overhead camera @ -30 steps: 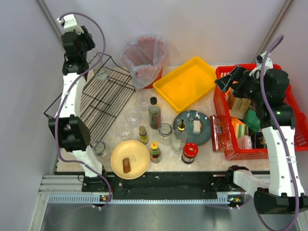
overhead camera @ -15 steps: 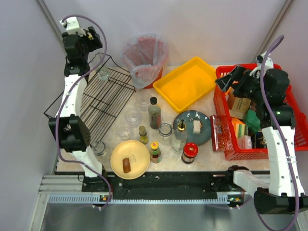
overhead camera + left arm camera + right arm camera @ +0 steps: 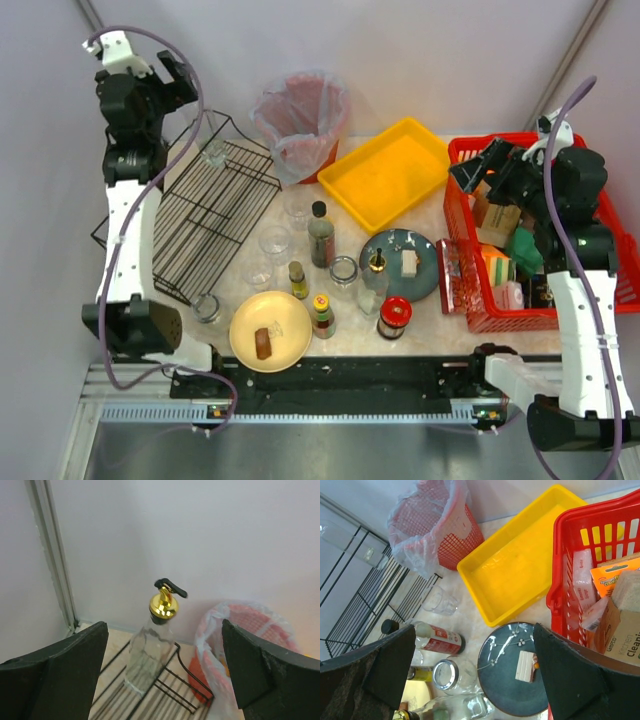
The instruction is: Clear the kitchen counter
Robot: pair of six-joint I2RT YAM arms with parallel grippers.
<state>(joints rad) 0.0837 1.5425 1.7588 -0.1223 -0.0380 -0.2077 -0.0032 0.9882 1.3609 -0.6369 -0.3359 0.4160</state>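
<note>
The kitchen counter (image 3: 350, 325) lies well below both pincers, crowded with bottles, glasses and plates. The left pincer (image 3: 163, 630) hangs high over the counter's far left corner. Its fingers are spread wide, with nothing gripped and nothing touched. Ahead of it and lower, framed in the gap between the fingers, a clear bottle (image 3: 147, 655) with a gold spout stands upright on the far end of a black wire rack (image 3: 215, 210). A red bin (image 3: 300, 120) lined with plastic sits off to the pincer's right. The right pincer (image 3: 474, 630) hangs above the left rim of a red basket (image 3: 559, 550), likewise spread wide and empty. Below and ahead of it lie a yellow tray (image 3: 520, 575) and a blue plate (image 3: 502, 680), both on the counter.
</note>
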